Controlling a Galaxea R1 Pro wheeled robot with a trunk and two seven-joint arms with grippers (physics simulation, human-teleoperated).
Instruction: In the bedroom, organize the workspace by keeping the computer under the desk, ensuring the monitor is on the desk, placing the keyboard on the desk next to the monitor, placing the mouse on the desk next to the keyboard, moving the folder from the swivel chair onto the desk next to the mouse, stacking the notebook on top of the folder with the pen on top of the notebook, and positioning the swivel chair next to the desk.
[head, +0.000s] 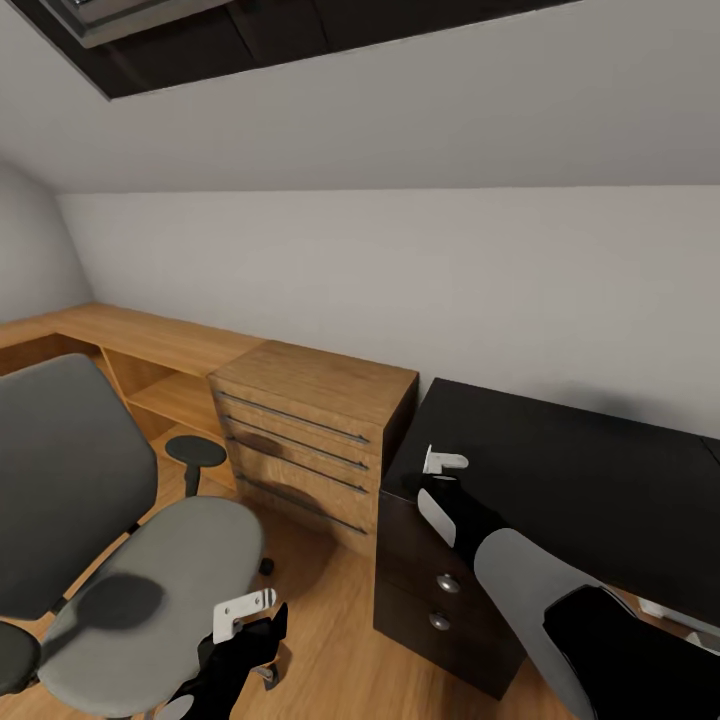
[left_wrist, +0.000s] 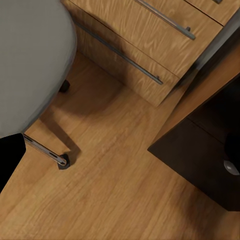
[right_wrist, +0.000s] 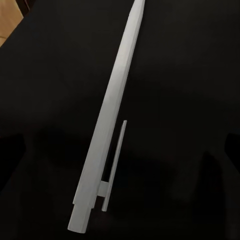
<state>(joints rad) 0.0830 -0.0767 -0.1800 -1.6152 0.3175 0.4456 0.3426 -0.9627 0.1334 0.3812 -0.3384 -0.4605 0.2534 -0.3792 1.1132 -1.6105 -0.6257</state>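
Grey cloth swivel chair (head: 150, 570) — grained wood floor (left_wrist: 115, 195) — glossy black desk (head: 580, 480), smooth white-silver pen (right_wrist: 110, 125).

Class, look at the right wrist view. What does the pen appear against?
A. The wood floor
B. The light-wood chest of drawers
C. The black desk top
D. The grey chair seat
C: in the right wrist view the slim white pen is seen against the glossy black top of the desk, with only a sliver of wood floor at one corner.
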